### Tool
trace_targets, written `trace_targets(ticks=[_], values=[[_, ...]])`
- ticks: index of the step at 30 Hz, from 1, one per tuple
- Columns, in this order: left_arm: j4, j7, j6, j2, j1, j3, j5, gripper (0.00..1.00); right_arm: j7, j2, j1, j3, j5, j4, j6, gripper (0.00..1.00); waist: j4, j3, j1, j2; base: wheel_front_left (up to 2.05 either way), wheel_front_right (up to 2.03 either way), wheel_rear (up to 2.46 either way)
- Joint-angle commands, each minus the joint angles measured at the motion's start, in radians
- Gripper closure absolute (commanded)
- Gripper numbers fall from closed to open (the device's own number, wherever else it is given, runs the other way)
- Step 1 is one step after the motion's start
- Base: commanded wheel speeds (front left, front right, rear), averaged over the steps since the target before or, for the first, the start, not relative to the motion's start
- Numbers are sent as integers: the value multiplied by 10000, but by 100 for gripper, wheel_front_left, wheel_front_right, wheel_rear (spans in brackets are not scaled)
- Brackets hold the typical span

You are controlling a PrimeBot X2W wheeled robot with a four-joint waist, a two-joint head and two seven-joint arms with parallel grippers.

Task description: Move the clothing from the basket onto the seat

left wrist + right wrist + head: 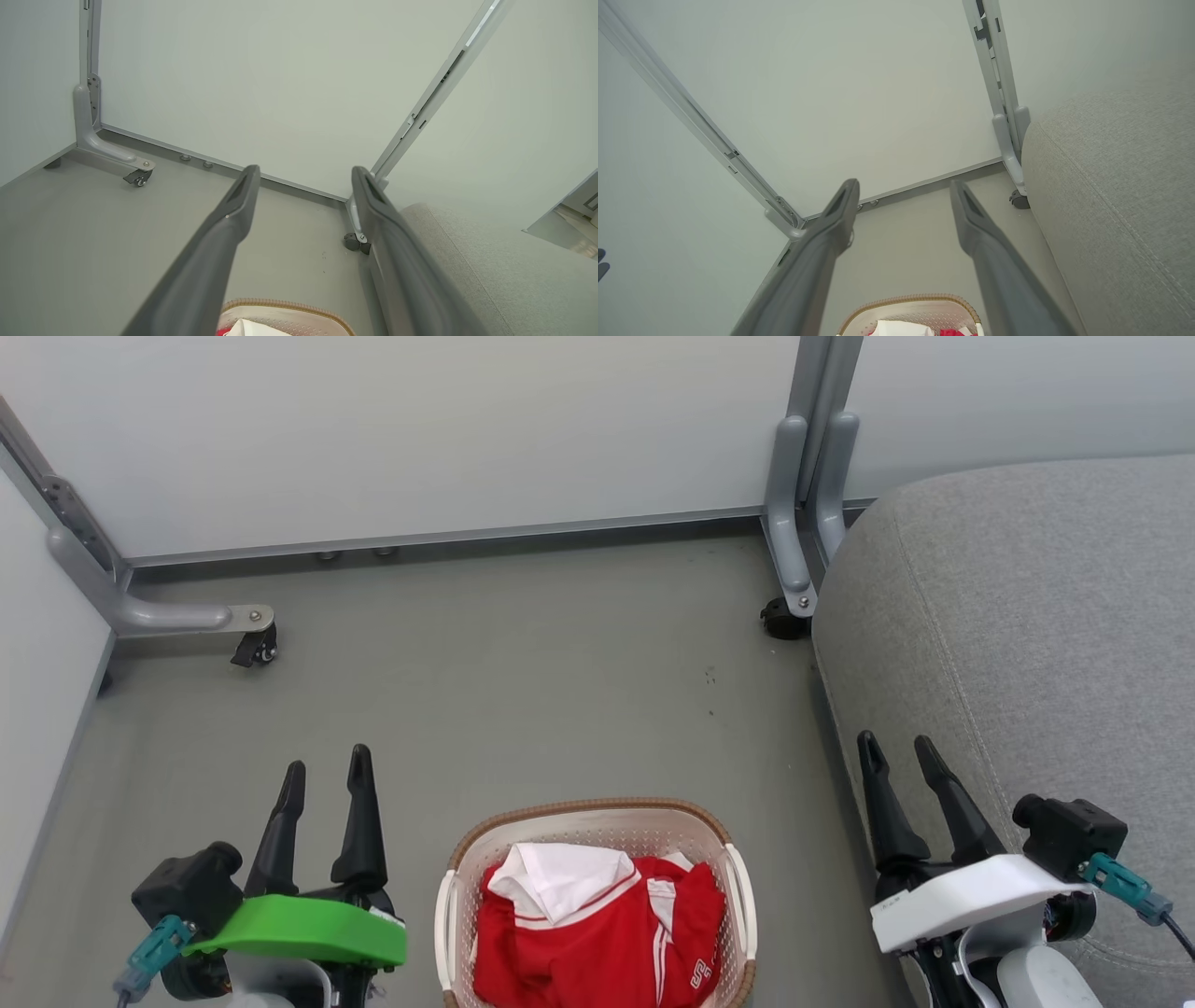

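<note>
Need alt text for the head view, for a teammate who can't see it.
Red and white clothing lies bunched in the basket on the grey floor, between the open left gripper and open right gripper; the grey seat stands at right.

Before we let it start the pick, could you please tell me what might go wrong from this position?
The clothing lies bunched in the basket; a pinch may lift only part of it and drag the rest over the rim.
The basket stands free on the floor, so snagged fabric could tip it.
The right gripper, open, appears close to the seat edge and could brush it when swinging.
</note>
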Motion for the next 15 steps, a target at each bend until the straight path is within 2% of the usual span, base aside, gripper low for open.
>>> trace_targets(ticks=[1, 15], values=[[-129, -106, 42, 68, -34, -16, 314, 0, -125, -23, -32, 58, -297, -136, 4, 0, 0, -7, -1, 0, 0, 0, 0], [-162, -426, 91, 76, 5, -161, 1509, 0, -439, -4, 61, 240, -1548, -325, 5, 0, -2, 35, -1, 0, 0, 0, 0]])
